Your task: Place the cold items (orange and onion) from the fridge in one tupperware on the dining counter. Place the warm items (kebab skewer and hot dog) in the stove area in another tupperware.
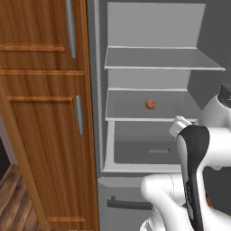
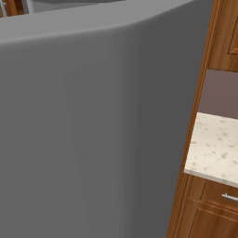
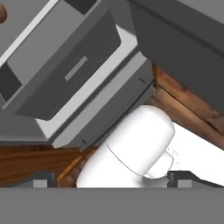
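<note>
On the left stands the tall wood-grain cabinet with long silver handles (image 1: 45, 117), and just beside it the grey fridge (image 1: 153, 58) hangs open, its pale shelves bare except for one thing — a small round brownish-orange item (image 1: 150, 104), either the onion or the orange, which one is hard to say. It sits alone on the middle shelf, above the grey drawer (image 1: 144, 151). Further right, the white arm with its dark joint cover (image 1: 194, 171) folds up in front of the lower compartment, well short of that shelf. In the hand view the gripper (image 3: 111, 180) points down at the fridge base and the wooden floor (image 3: 30, 162), dark fingertips (image 3: 41, 180) set wide apart with nothing between them. The risk from here: the wrist has to swing up and in under the shelf edge — clip that lip, or nudge the round item, and it likely rolls toward the back. In the right base view the big grey fridge door (image 2: 93, 130) crowds the arm's side, beside a speckled counter (image 2: 216, 144).
</note>
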